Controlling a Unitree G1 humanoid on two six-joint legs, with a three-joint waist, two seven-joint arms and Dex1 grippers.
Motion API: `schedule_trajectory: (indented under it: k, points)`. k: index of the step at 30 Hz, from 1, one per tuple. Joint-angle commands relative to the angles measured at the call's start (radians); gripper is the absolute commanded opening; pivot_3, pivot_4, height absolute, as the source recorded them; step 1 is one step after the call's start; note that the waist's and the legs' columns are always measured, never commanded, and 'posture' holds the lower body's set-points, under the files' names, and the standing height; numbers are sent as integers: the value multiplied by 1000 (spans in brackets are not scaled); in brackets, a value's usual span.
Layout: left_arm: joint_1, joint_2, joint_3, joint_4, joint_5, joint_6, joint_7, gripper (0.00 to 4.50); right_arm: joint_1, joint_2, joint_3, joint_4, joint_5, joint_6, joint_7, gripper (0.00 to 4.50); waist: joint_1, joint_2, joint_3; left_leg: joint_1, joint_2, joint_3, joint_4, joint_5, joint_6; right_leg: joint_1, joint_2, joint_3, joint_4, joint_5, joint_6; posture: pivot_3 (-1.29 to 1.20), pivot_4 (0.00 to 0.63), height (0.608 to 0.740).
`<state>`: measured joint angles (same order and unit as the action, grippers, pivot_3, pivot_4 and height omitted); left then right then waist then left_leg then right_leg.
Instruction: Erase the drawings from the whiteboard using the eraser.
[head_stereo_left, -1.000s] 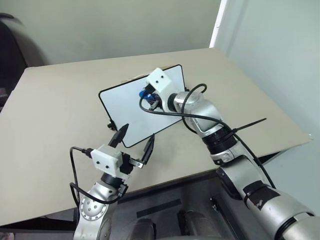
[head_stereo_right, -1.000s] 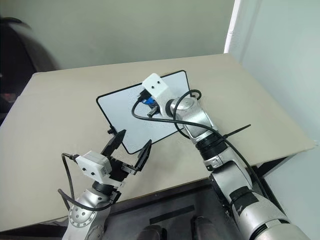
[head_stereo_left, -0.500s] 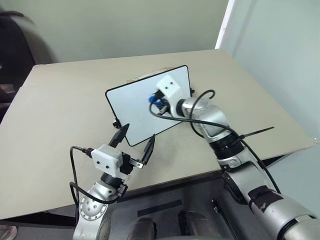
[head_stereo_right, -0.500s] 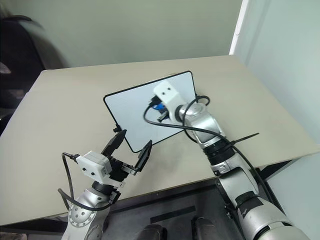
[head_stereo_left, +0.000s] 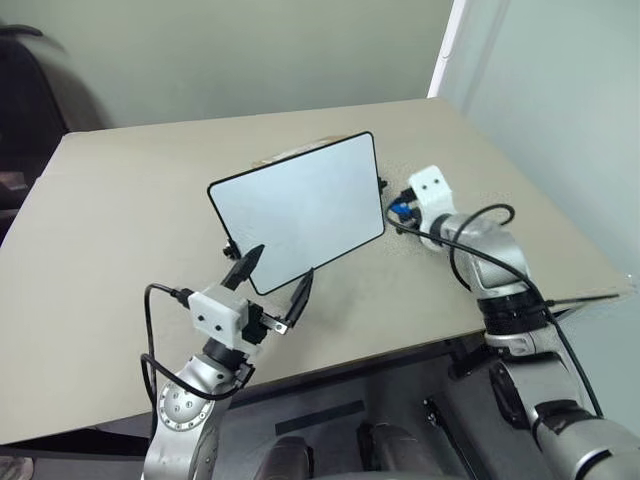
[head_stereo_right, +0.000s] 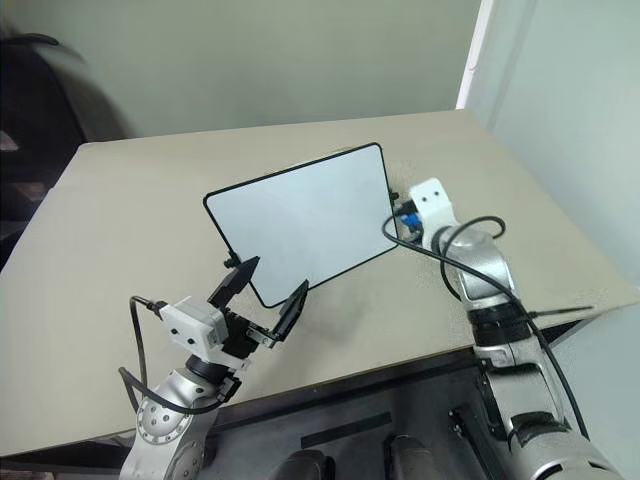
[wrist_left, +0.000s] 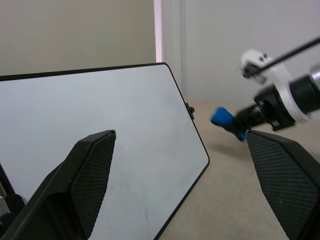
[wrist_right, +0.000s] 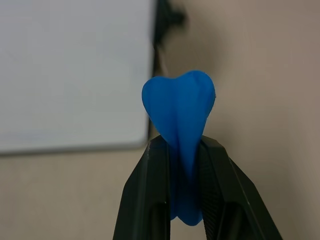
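Observation:
The whiteboard (head_stereo_left: 300, 205) stands tilted on the beige table (head_stereo_left: 130, 210), black-framed, its face plain white; the drawings are out of view. My right gripper (head_stereo_left: 402, 213) hovers just off the board's right edge, shut on the eraser (wrist_right: 179, 107), a small blue block squeezed between the black fingers (wrist_right: 150, 190). The eraser (wrist_left: 221, 117) also shows in the left wrist view, clear of the board's right edge. My left gripper (head_stereo_left: 281, 268) is open with nothing in it, near the board's lower corner, its fingers (wrist_left: 90, 172) spread wide toward the board (wrist_left: 100, 130).
The table's right edge (head_stereo_left: 560, 230) runs close to a pale wall. A dark chair (head_stereo_left: 20, 90) stands past the table's far left corner. Black cables loop off both wrists.
My right gripper has swung with the eraser off the board's face, rightward and down, to beside the board's right edge. The left gripper has stayed put.

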<state>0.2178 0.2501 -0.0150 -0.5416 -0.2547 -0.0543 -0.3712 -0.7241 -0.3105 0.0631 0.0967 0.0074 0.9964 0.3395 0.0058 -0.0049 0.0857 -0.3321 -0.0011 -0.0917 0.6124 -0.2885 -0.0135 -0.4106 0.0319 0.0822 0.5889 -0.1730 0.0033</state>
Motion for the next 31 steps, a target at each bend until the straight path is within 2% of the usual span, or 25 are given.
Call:
schedule_trajectory:
  k: [1,6,14,21,25,31]
  points:
    - [-3,3,-1,-18,-3,-4,-5,4500,40,-6,-69,-90,17,64,-38,500,0,1,0,1,0,0,0,0,0,0,0,0,0,0,0,0,150,739]
    - [-10,7,6,-9,-5,-2,-7,4500,99,21,-94,-127,25,120,-67,500,-3,2,1,-1,0,0,0,0,1,0,0,1,-1,-1,1,0,150,739]
    - [-19,12,13,11,-5,-4,-16,4500,136,-31,-62,-193,24,162,-51,3109,-2,4,2,-1,0,0,0,-1,2,0,0,1,-4,-1,2,0,150,739]
    - [-25,21,48,10,-22,4,-18,4500,197,-99,-68,-389,58,163,-23,3109,-1,4,2,-4,0,0,0,-1,2,3,0,1,-5,-2,4,0,150,739]
    - [-16,2,14,15,16,-2,-5,4500,263,-50,-51,-518,111,26,7,3109,-3,5,1,-2,0,0,-1,0,3,5,0,1,-6,-3,6,0,150,739]
    - [7,-22,-3,0,36,-10,16,4500,320,-11,-4,-529,123,-95,12,3109,-3,6,1,-1,0,-1,0,0,5,6,0,1,-12,-5,8,0,150,739]
